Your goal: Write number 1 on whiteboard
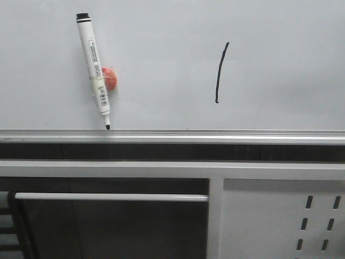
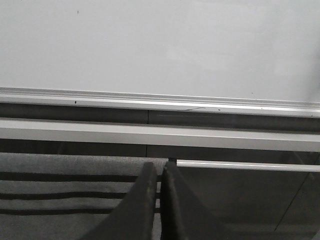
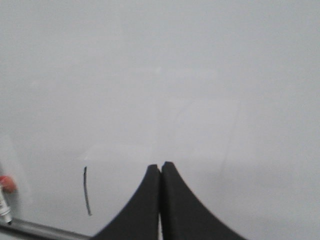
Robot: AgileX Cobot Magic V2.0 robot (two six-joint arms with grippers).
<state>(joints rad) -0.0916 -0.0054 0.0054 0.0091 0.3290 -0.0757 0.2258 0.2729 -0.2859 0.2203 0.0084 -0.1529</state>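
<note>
The whiteboard (image 1: 161,59) fills the back of the front view, with its silver rail (image 1: 215,133) along the lower edge. The number 1 (image 1: 220,73), a thin black curved stroke, is drawn right of centre; it also shows in the right wrist view (image 3: 87,191). A white marker pen (image 1: 92,67) hangs tip-down on an orange magnet (image 1: 109,79) at the left, its tip at the rail. My left gripper (image 2: 160,167) is shut and empty, below the rail. My right gripper (image 3: 160,167) is shut and empty, facing the board (image 3: 200,75) to the right of the stroke. Neither gripper shows in the front view.
Below the board runs a grey frame bar (image 1: 161,170), a horizontal metal rod (image 1: 108,197) and a grey perforated metal panel (image 1: 302,221) at the lower right. In the left wrist view the rail (image 2: 150,101) and frame bar (image 2: 150,135) lie ahead.
</note>
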